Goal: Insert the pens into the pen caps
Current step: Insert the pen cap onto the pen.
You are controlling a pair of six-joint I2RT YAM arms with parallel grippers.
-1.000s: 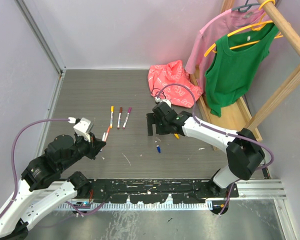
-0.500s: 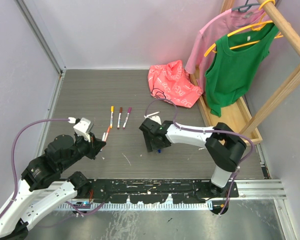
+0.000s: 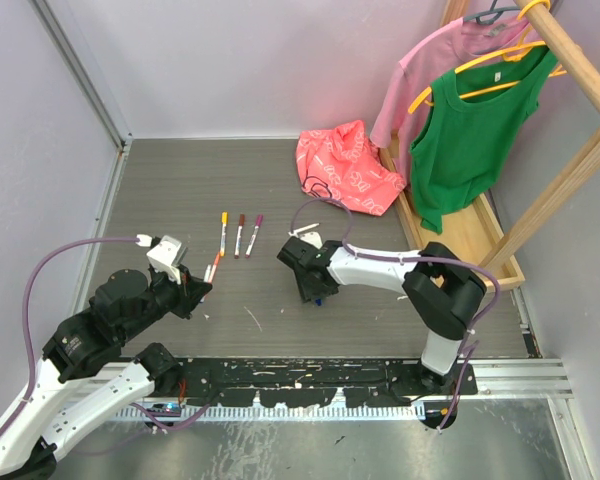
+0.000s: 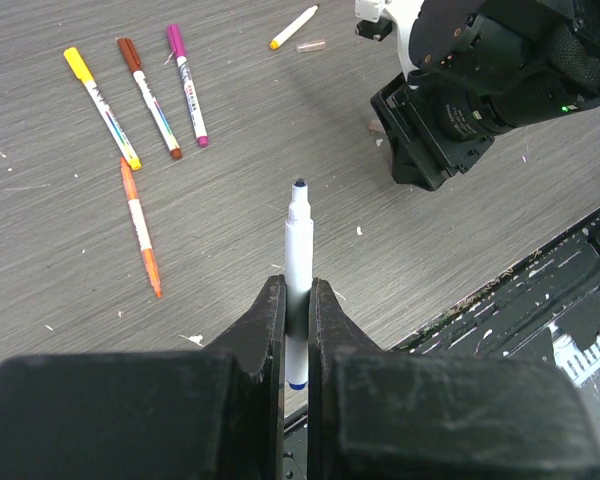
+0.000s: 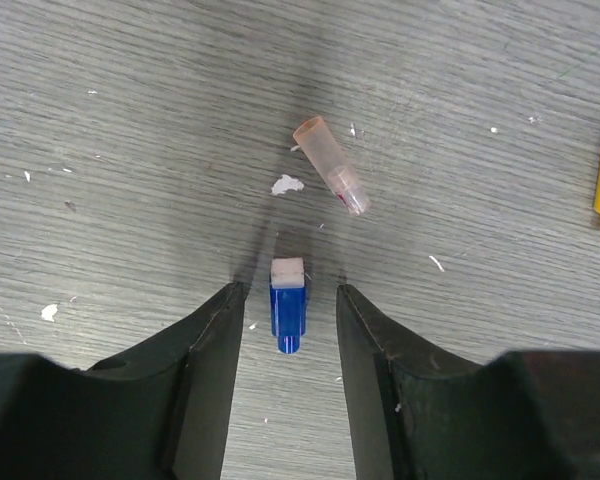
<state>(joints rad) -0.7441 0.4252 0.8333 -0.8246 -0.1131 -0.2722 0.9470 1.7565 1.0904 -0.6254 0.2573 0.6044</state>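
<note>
On the desk, between the spread fingers of your right pincer, the blue pen cap lies touching neither finger. Your left pincer pinches the blue-tipped white pen, tip pointing outward.

Left arm folded back, left fingers pinching a pen, right arm stretched low, right fingers spread.

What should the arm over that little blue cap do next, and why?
Probably close the right pincer on the blue cap. It stands open on either side of the cap, which lies on the table, and the left pincer holds a blue-tipped pen ready for it.
</note>
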